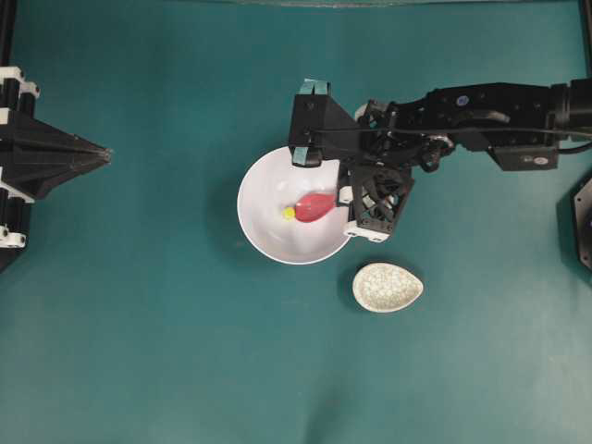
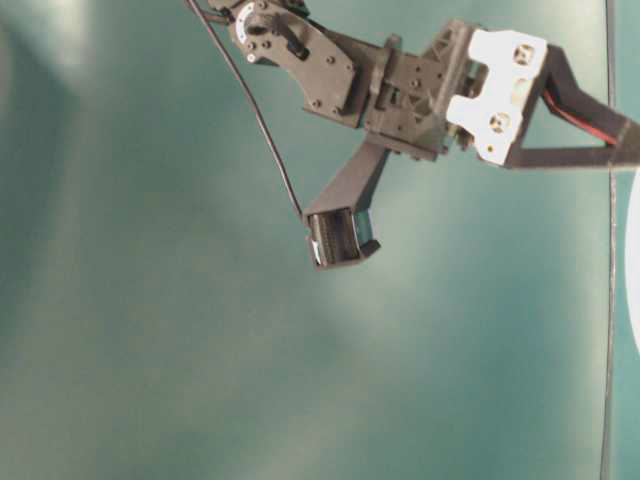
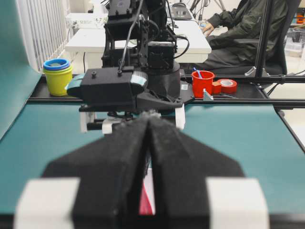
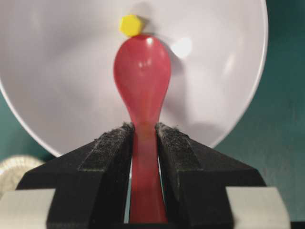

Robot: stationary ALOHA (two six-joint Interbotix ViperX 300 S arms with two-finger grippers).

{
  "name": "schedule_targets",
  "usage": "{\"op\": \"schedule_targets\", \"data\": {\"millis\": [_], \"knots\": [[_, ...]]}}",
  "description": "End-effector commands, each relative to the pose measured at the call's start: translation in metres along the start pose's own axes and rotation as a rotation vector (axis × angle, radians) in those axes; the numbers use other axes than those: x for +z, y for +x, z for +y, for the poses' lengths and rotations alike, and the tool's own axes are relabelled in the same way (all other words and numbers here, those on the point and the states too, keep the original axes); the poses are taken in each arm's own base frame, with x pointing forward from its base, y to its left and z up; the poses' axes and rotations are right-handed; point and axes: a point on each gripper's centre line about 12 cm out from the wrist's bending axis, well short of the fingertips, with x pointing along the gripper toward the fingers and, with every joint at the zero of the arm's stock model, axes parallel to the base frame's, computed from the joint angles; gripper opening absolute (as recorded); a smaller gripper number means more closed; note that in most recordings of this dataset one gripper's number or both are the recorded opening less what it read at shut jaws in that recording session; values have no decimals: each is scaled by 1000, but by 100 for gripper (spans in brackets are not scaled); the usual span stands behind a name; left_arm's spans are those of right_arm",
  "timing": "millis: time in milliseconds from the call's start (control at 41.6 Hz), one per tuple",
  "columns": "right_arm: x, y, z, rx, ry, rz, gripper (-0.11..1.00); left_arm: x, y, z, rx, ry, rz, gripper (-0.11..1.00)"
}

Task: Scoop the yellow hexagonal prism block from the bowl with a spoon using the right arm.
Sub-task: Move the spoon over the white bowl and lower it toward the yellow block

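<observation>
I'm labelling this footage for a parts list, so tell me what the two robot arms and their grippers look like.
Both are black. The right arm has a lattice-frame gripper with white finger parts, teal tape patches, a thin black cable, small blue-and-white stickers and a white plate with screw holes. The left arm tapers to a point, with white blocks at its sides; its gripper has black padded fingers on white mounts.

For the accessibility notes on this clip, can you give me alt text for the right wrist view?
The right hand grips the handle of a red-pink spoon between its black padded fingers, scoop reaching into a white bowl. A tiny yellow hexagonal block sits at the scoop's tip, not yet in it. Teal table shows around the bowl.
</observation>
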Motion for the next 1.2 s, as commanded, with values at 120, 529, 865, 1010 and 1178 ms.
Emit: {"op": "schedule_targets", "data": {"millis": [120,529,865,1010,1178], "knots": [[19,-3,5,2,-10,-81,23,8,3,1,2,5,-21,-1],[34,-6,5,3,5,-190,23,7,3,1,3,3,-18,-1],[37,-23,8,7,2,-230,23,7,3,1,2,5,-15,0],[37,-30,9,10,4,-244,23,6,4,1,2,5,-14,-1],[35,-36,9,12,6,-253,23,7,3,1,2,3,-15,0]]}}
